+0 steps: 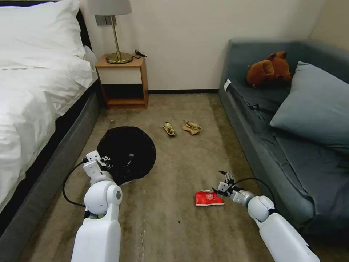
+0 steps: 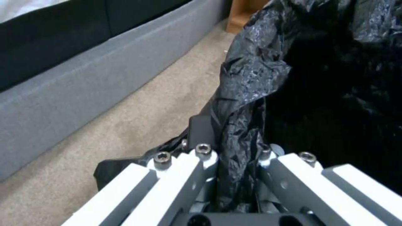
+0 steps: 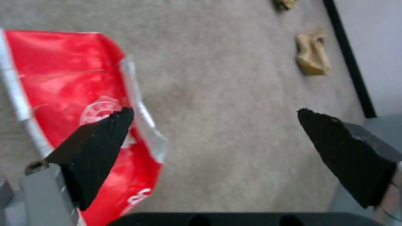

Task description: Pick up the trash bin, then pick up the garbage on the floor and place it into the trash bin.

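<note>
The trash bin [image 1: 127, 151], round and lined with a crinkly black bag, stands by the bed. My left gripper [image 1: 105, 160] is shut on its near rim. In the left wrist view the gripper [image 2: 232, 150] pinches the bag's [image 2: 251, 72] folded edge. Three pieces of garbage lie on the carpet. The flattened red-white packet [image 1: 209, 198] is just left of my right gripper [image 1: 224, 182], which is open and low over the floor. In the right wrist view one fingertip [image 3: 113, 125] overlaps the packet [image 3: 62, 72]. Crumpled tan paper [image 1: 191, 127] and a yellow-brown wrapper [image 1: 169, 128] lie farther off.
A bed [image 1: 36, 102] with a grey base runs along the left and a grey sofa [image 1: 276, 145] along the right, with a brown plush toy [image 1: 269, 69] and a cushion on it. A wooden nightstand [image 1: 123, 82] with a lamp stands at the back wall. Open carpet lies between them.
</note>
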